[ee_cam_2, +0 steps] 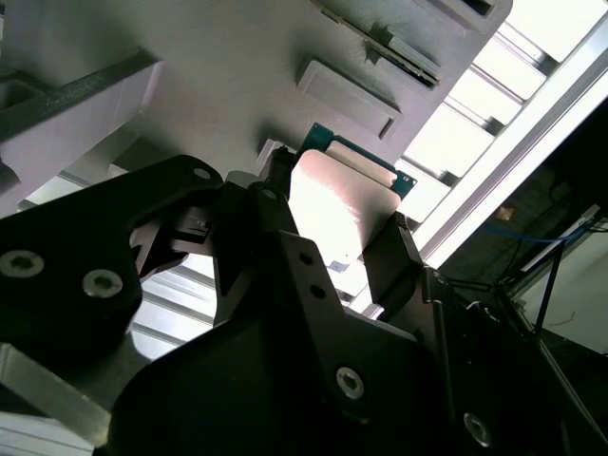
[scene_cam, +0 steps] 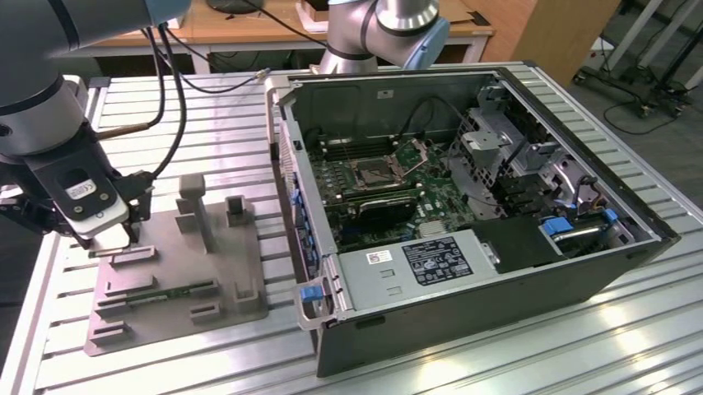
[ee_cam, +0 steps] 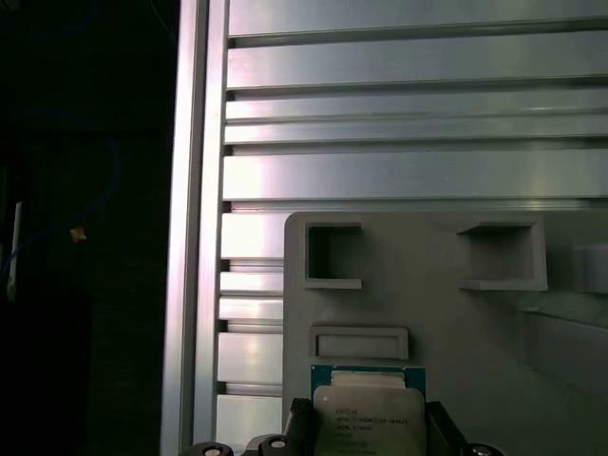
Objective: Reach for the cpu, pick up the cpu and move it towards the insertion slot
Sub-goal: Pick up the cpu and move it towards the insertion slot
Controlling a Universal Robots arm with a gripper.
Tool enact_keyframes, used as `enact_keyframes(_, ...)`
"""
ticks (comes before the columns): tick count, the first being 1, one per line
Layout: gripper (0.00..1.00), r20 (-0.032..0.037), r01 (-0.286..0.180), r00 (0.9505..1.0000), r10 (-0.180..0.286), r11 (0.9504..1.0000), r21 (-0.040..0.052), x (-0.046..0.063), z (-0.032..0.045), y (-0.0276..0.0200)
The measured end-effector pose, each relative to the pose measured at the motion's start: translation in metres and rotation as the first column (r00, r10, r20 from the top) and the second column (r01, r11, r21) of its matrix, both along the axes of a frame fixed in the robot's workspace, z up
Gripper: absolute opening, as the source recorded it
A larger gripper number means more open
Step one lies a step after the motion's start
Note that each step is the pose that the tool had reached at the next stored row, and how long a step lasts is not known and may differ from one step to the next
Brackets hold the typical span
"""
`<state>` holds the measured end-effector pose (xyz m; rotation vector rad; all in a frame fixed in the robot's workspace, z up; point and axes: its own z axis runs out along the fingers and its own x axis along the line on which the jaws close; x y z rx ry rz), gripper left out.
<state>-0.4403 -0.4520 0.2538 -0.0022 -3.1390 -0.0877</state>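
The cpu (ee_cam: 369, 410) is a flat square chip with a pale metal top and a green edge, and it sits between my two dark fingers (ee_cam: 438, 425) just over the grey plastic fixture (ee_cam: 427, 294). In the second wrist view the cpu (ee_cam_2: 344, 201) is bracketed on two opposite edges, with my gripper (ee_cam_2: 337, 223) shut on it. In the exterior view my gripper (scene_cam: 114, 241) hangs low over the fixture (scene_cam: 176, 276) at the exterior view's left. The insertion slot (scene_cam: 374, 171), a silvery square socket with its frame plate raised, lies on the green motherboard inside the open computer case (scene_cam: 472, 271).
Upright posts (scene_cam: 193, 206) rise from the fixture close to my gripper. A green memory stick (scene_cam: 165, 294) lies in the fixture. Another arm's base (scene_cam: 384, 33) stands behind the case. The ribbed aluminium table (scene_cam: 220, 115) ends in an edge rail (ee_cam: 195, 237).
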Motion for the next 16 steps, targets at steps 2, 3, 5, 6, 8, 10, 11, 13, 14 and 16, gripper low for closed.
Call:
enact_keyframes(2,0.55,0.0002,0.000,1.0000,0.000,1.0000,0.0001,0.0000,0.0007,0.0000)
enact_keyframes(3,0.55,0.0002,0.000,1.0000,0.000,1.0000,0.0002,0.0000,0.0009,0.0000)
enact_keyframes(5,0.55,-0.0001,0.000,1.0000,0.000,1.0000,-0.0001,0.0000,0.0016,0.0000)
enact_keyframes(6,0.55,0.0000,0.000,1.0000,0.000,1.0000,0.0000,0.0000,0.0019,0.0000)
enact_keyframes(8,0.55,-0.0001,0.000,1.0000,0.000,1.0000,-0.0001,0.0000,0.0028,0.0000)
enact_keyframes(10,0.55,0.0002,0.000,1.0000,0.000,1.0000,0.0001,0.0000,0.0030,0.0000)
enact_keyframes(11,0.55,0.0003,0.000,1.0000,0.000,1.0000,0.0002,0.0000,0.0030,0.0000)
enact_keyframes(13,0.55,0.0001,0.000,1.0000,0.000,1.0000,0.0000,0.0000,0.0032,0.0000)
enact_keyframes(14,0.55,0.0000,0.000,1.0000,0.000,1.0000,0.0000,0.0000,0.0032,0.0000)
enact_keyframes(16,0.55,-0.0002,0.000,1.0000,0.000,1.0000,-0.0001,0.0000,0.0037,0.0000)
